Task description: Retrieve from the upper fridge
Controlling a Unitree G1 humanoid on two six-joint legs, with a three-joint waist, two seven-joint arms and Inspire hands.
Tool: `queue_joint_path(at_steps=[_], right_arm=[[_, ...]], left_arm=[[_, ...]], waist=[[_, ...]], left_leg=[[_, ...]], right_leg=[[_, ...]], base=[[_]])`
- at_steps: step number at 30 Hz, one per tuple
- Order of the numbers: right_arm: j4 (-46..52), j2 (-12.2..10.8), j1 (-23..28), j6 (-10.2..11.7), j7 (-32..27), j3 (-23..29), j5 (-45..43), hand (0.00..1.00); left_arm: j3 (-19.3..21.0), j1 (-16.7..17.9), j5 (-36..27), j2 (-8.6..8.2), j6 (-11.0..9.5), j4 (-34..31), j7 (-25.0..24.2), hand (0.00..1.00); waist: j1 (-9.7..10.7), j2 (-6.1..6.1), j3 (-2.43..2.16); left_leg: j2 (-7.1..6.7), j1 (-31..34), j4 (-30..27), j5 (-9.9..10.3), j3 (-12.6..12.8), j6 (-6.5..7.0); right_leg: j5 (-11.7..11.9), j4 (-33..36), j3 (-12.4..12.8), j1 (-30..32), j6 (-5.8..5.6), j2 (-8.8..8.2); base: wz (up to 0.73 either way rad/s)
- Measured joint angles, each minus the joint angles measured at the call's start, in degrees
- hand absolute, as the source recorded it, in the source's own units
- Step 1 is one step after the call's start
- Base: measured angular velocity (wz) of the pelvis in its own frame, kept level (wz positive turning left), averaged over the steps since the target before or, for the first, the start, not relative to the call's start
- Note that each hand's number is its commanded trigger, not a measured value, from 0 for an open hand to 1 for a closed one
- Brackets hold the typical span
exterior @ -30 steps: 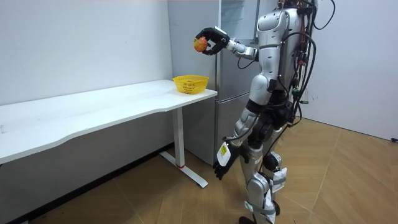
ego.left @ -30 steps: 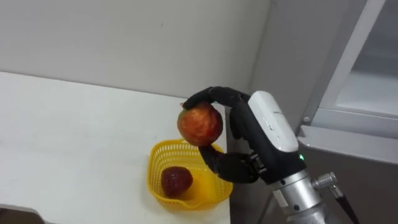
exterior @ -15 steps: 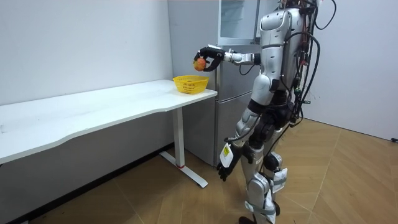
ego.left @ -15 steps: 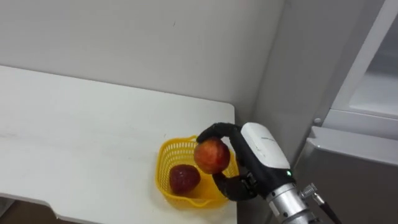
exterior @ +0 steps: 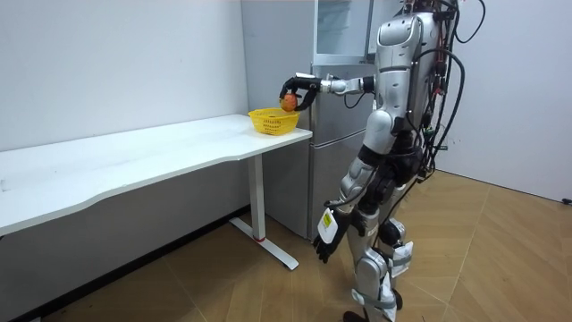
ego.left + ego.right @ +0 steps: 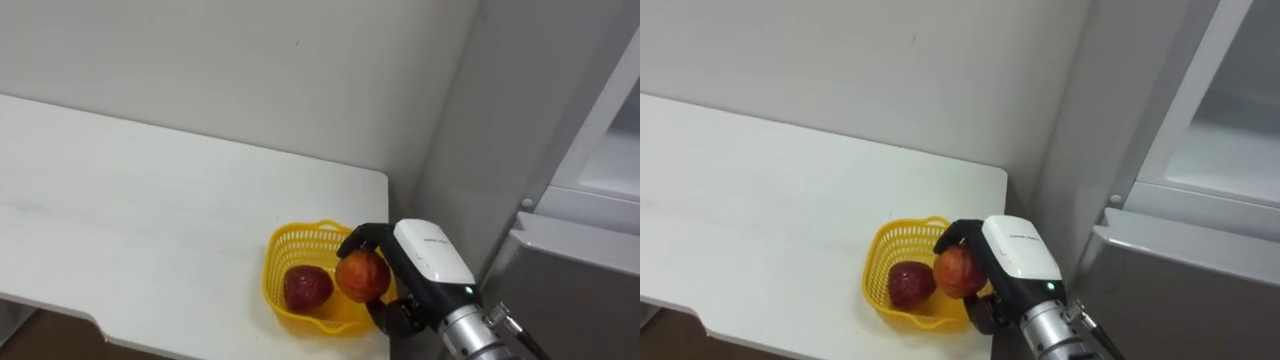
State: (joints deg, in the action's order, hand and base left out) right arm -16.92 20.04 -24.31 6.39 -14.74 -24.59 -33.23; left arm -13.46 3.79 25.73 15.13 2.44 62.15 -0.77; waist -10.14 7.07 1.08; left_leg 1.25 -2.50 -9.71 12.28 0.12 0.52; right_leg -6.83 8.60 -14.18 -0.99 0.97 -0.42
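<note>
My right hand (image 6: 428, 268) is shut on a red-yellow apple (image 6: 362, 275) and holds it just above the right side of a yellow mesh basket (image 6: 290, 241). A darker red fruit (image 6: 307, 287) lies in the basket. The basket stands at the right end of the white table (image 6: 150, 220), close to its corner. In the room view the right hand (image 5: 300, 88) reaches out from the robot to the apple (image 5: 289, 103) over the basket (image 5: 273, 122). My left hand (image 5: 325, 234) hangs low beside the robot's thigh, fingers relaxed.
The grey fridge (image 6: 510, 140) stands right beside the table's end, its upper door (image 6: 605, 110) open. A bare wall runs behind the table. The robot stands in front of the fridge (image 5: 335, 143) on a wooden floor.
The right hand has come down with the apple, from well above the basket to just over its right rim. The left hand has stayed hanging.
</note>
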Motion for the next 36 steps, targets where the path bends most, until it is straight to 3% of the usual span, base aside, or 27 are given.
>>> queue_joint_path(at_steps=[1, 2, 36], right_arm=[[0.0, 0.0, -0.1, 0.0, 0.0, 0.0, 0.0, 0.05], [0.0, 0.0, -0.1, 0.0, 0.0, 0.0, 0.1, 0.02], [0.0, 0.0, -0.2, 0.2, 0.7, 0.0, 1.1, 0.0]], left_arm=[[0.0, 0.0, 0.0, 0.0, 0.0, 0.0, 0.0, 0.0], [0.1, -0.1, 0.1, -0.02, 0.0, 0.0, 0.0, 0.0], [2.0, -0.8, 0.2, -0.65, -0.1, -0.4, 0.6, 0.0]], waist=[[0.0, 0.0, 0.0], [0.0, 0.0, 0.0], [0.1, -0.82, -0.12]], left_leg=[[0.0, 0.0, 0.0, 0.0, -0.1, 0.0], [-0.01, 0.0, 0.0, 0.0, -0.2, 0.0], [-0.11, 0.4, -0.8, 0.0, -0.3, 0.01]], right_leg=[[0.0, 0.0, 0.0, 0.0, 0.0, 0.0], [0.0, 0.0, -0.1, 0.0, 0.0, 0.0], [0.0, 0.0, -0.1, -0.1, 0.0, -0.1]], base=[[0.03], [0.03], [0.0]])
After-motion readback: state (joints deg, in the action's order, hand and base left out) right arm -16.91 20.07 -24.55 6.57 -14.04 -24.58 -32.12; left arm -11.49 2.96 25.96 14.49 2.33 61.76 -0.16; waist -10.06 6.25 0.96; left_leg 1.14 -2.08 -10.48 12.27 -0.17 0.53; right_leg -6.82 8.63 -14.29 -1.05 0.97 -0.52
